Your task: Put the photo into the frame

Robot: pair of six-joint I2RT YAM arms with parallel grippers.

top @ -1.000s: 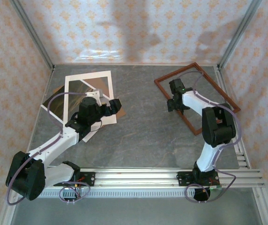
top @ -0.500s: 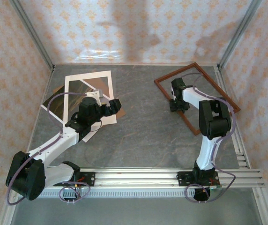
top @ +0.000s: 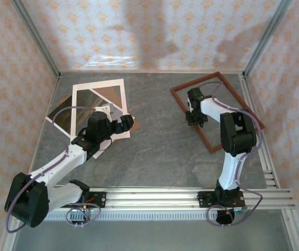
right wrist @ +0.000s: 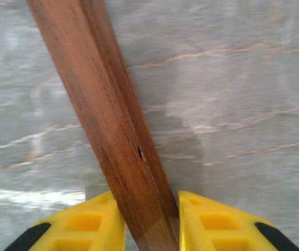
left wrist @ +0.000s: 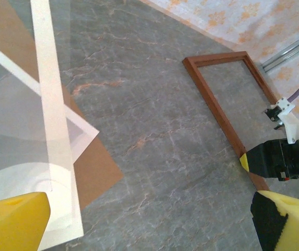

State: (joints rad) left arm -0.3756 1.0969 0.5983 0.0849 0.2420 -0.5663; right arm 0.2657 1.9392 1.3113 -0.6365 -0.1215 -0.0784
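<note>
The frame (top: 239,101), a thin reddish-brown rectangle, lies flat at the right of the table and is empty. My right gripper (top: 194,118) is at its left rail. In the right wrist view the yellow pads (right wrist: 94,222) press both sides of that rail (right wrist: 113,130), so the right gripper (right wrist: 149,212) is shut on it. The photo (top: 61,118) lies at the left, dark and glossy, partly under the white mat (top: 98,86). My left gripper (top: 127,123) hovers open over the pile's right edge, its pads (left wrist: 13,219) wide apart and holding nothing.
A brown backing board (left wrist: 94,175) sticks out from under the mat (left wrist: 55,136) toward the table's middle. Patterned walls close in the back and both sides. An aluminium rail (top: 191,196) runs along the near edge by the arm bases.
My right gripper has closed onto the frame's left rail, and the frame has shifted a little to the left. The left gripper has drawn back slightly toward the near side, still open.
</note>
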